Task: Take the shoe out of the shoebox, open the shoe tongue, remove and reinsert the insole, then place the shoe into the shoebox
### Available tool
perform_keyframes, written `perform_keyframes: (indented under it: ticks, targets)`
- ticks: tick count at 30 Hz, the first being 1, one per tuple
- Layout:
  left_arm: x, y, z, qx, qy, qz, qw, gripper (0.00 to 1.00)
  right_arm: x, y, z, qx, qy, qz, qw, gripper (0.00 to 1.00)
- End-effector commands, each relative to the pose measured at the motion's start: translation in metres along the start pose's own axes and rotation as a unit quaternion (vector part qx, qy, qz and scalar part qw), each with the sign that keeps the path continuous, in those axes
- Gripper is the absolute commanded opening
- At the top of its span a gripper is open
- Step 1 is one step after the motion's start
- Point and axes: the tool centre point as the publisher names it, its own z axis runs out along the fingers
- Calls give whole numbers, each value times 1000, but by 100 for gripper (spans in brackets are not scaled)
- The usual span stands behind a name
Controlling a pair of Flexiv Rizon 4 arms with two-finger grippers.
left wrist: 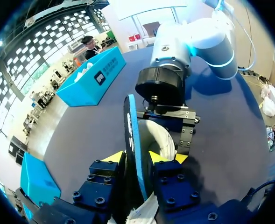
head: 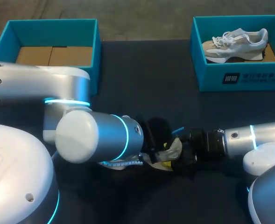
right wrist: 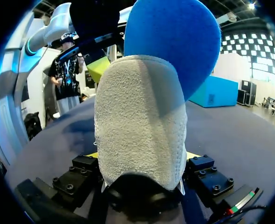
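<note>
A white shoe (head: 172,152) hangs low over the table's front middle, between my two grippers. My right gripper (right wrist: 142,158) is shut on its textured heel (right wrist: 137,126), one finger on each side. A blue insole (left wrist: 133,135) stands on edge out of the shoe's opening. My left gripper (left wrist: 138,157) is shut on that insole, its yellow tips pressed against both faces. In the head view my left gripper (head: 157,153) is largely hidden by its own arm, and my right gripper (head: 183,157) meets it from the right. The insole (right wrist: 174,42) rises above the heel.
A teal shoebox (head: 230,77) at the back right holds a second white and beige shoe (head: 235,44). Another teal box (head: 93,51) at the back left shows only its cardboard bottom. The dark table (head: 146,88) lies between them.
</note>
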Motion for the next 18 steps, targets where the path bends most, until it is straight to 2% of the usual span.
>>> perform_keyframes:
  ticks: [1,8,11,12,13,14,16,18]
  targets:
    - [0,5,4,8,0,-3,1000,32,1,2,1,3,0,1,1000,0]
    - [-1,5,13,9,5,-9,1000,31,1,2,1,3,0,1,1000,0]
    - [0,5,15,9,6,-11,1000,27,1,2,1,3,0,1,1000,0]
    - [0,5,16,8,7,-11,1000,24,1,2,1,3,0,1,1000,0]
    - [1,4,17,7,9,-11,1000,15,1,2,1,3,0,1,1000,0]
    - [1,4,18,6,11,-11,1000,9,1,2,1,3,0,1,1000,0]
    - [1,5,19,4,17,-14,1000,4,1,2,1,3,0,1,1000,0]
    - [1,5,20,4,16,-14,1000,4,1,2,1,3,0,1,1000,0]
